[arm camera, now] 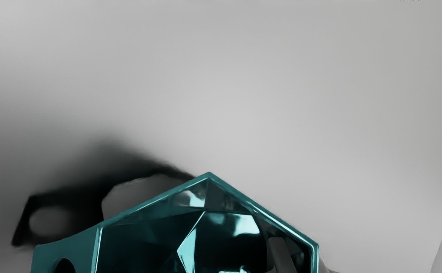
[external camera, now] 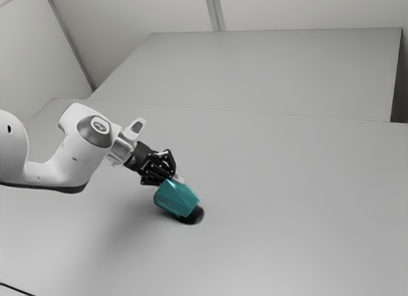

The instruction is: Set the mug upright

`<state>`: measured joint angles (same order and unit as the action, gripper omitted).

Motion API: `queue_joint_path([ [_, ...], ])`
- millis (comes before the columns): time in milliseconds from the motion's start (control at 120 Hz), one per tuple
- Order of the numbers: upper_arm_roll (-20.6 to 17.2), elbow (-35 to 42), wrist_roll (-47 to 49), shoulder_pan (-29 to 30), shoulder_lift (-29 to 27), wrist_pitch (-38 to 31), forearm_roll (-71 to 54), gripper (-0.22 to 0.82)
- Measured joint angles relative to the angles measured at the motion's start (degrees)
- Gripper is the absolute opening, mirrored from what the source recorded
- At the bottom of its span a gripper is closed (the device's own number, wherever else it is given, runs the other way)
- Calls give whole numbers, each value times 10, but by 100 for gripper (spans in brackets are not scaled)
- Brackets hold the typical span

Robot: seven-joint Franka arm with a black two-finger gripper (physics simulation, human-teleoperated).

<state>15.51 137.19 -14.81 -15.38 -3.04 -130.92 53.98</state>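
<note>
The teal faceted mug (external camera: 176, 198) is tilted over the table, its lower end close to a dark shadow. My gripper (external camera: 174, 178) reaches down to its upper end from the exterior view's upper left. In the wrist view the mug (arm camera: 141, 242) turns its open mouth to the camera, with part of the handle showing at one side. There my gripper (arm camera: 303, 259) straddles the mug's wall, one finger inside the mouth and the other outside, shut on that wall. The mug's base is hidden in the wrist view.
The grey table (external camera: 287, 200) stretches around the mug, and a second grey surface (external camera: 268, 73) adjoins it farther back. Pale walls stand behind. A dark cable (external camera: 16, 289) lies at the exterior view's lower left corner.
</note>
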Motion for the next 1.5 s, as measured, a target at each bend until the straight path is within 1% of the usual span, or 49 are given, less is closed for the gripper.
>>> queue_joint_path([
  [225,17,-22,3,10,-6,-17,-108,-17],
  [333,25,-39,5,3,-7,-21,-158,-17],
  [500,27,-107,6,-11,8,-21,-265,-17],
  [717,26,-206,7,-23,78,2,-378,-17],
  [833,26,-236,8,-49,107,11,-403,-17],
  [975,26,-286,8,-59,158,17,-422,-17],
  [1242,18,-339,8,-76,232,21,-459,-16],
  [1392,15,-370,3,-87,260,19,-494,-17],
  [1500,12,-377,-2,-89,271,17,-506,-17],
])
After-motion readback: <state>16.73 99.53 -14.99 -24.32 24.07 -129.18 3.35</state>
